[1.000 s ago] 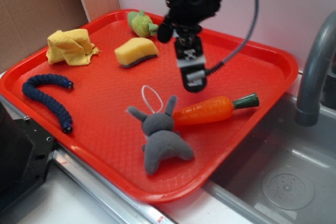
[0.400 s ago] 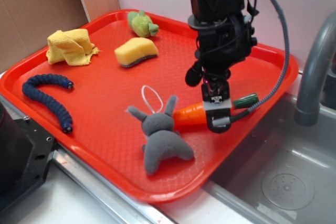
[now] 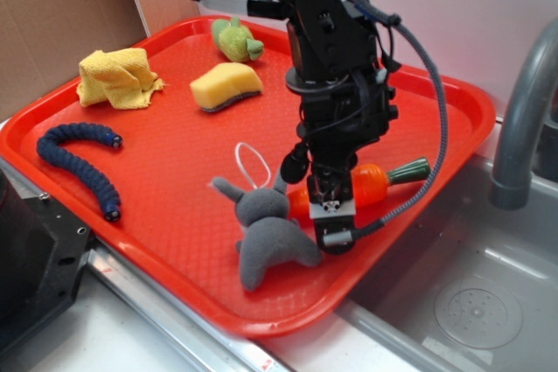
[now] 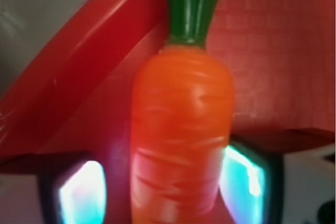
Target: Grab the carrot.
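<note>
The tray (image 3: 436, 93) sits under everything, and the arm (image 3: 336, 67) comes almost straight down so the gripper (image 3: 334, 215) lands across the carrot (image 3: 370, 182) rather than along it. In the wrist view the carrot (image 4: 181, 135) runs right between the two fingers (image 4: 79, 192), which straddle its fat middle, apparently spread and not squeezing. The bunny (image 3: 266, 233) sits just beside the gripper, touching the carrot's thin end, so gripping mid-body probably avoids snagging it.

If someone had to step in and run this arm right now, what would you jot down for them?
Gripper: open, lowered over the carrot, one finger on each side of it; contact unclear.
Carrot: lying on the red tray beside the grey bunny, green stem toward the sink side.
Done: gripper lined up around the carrot's body.
Left: close the fingers and lift.
</note>
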`<state>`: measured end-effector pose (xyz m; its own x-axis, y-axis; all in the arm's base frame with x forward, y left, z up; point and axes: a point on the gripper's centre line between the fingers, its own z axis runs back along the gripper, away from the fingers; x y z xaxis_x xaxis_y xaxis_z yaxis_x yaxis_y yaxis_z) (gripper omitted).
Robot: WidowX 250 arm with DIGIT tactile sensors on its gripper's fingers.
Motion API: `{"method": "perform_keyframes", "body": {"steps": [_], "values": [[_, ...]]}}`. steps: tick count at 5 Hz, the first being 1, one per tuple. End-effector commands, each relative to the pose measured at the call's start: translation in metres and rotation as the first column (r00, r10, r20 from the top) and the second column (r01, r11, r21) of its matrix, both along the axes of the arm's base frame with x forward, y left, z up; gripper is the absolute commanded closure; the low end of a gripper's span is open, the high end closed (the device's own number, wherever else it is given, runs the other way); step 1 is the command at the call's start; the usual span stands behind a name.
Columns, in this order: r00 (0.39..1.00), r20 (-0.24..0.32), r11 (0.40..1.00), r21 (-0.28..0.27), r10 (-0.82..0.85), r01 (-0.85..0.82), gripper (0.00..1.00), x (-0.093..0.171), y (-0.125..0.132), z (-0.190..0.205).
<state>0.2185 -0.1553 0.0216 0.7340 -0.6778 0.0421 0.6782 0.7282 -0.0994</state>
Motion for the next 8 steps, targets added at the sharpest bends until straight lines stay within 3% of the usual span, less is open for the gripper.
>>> {"method": "perform_keyframes", "body": {"steps": [1, 2, 3, 4, 5, 8], "values": [[0.999, -0.022, 0.999, 0.005, 0.046, -0.046, 1.00, 0.014, 0.010, 0.032], [0.987, 0.089, 0.991, 0.005, 0.132, -0.133, 1.00, 0.048, 0.031, 0.084], [0.954, 0.150, 0.964, 0.014, 0.261, -0.266, 1.00, 0.060, 0.071, 0.123], [0.924, 0.151, 0.932, 0.028, 0.352, -0.360, 1.00, 0.051, 0.099, 0.126], [0.882, 0.120, 0.883, 0.060, 0.456, -0.465, 1.00, 0.031, 0.111, 0.129], [0.789, 0.160, 0.798, 0.013, 0.594, -0.603, 1.00, -0.028, 0.100, 0.163]]}}
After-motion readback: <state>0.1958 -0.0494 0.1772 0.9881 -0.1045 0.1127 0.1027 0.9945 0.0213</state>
